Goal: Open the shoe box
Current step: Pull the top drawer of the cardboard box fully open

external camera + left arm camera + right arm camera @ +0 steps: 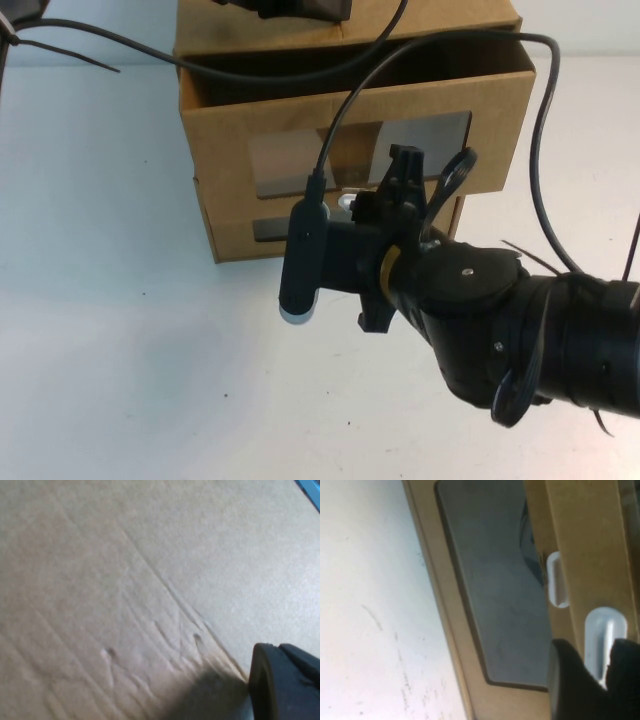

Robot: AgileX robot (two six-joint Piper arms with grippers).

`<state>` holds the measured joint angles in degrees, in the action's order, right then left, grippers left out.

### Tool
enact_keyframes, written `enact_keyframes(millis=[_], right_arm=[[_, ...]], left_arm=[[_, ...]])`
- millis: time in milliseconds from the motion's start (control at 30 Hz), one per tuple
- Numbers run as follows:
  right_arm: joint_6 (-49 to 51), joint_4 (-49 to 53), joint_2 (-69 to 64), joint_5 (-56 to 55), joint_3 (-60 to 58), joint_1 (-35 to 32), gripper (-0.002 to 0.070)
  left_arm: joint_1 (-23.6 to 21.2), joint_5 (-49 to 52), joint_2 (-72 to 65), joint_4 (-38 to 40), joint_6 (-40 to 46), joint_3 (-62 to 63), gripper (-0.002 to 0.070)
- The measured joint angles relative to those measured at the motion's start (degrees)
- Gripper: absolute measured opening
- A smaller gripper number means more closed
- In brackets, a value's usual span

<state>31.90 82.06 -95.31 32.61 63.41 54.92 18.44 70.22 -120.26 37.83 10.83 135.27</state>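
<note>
**Shoe box at the far centre, one gripper on top, one at its front**

The white counter was what we saw at the left. The cardboard shoe box stood at the far centre of it. Its wide front panel had a window cut in it and sat over a narrower lower panel with a window of its own. A dark gap showed behind the wide panel's top edge.

The left gripper sat at the top of the box. Its wrist view was filled with creased cardboard close up, so we could not tell whether it was open or closed.

Right of centre, the right gripper was up against the box front, at the lower edge of the wide panel. We could not tell whether it gripped the cardboard. A black cable looped over the box, and the right arm came in from the right.
</note>
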Motion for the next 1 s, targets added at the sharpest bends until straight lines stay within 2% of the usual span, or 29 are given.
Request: enact_keyframes(millis=[267,600,667,800,1000], right_arm=[[5.1,6.9,-2.3,1.5,0.0,-0.1,0.0162],[8.4,8.8,-3.4,1.4,0.5,-1.6,0.0157],[8.5,9.2,-3.4,1.4,0.5,-1.7,0.0134],[8.5,10.0,-3.4,1.6,0.5,-1.7,0.0034],[9.0,11.4,-4.3,2.7,0.7,-1.7,0.0014]], left_arm=[[0.0,0.0,0.0,0.0,0.0,0.0,-0.0006],[0.0,-0.7,-0.1,0.0,0.8,0.0,-0.0006],[0.0,-0.7,-0.1,0.0,0.8,0.0,-0.0006],[0.0,-0.7,-0.1,0.0,0.8,0.0,-0.0006],[0.0,-0.9,-0.1,0.0,0.8,0.0,-0.0006]])
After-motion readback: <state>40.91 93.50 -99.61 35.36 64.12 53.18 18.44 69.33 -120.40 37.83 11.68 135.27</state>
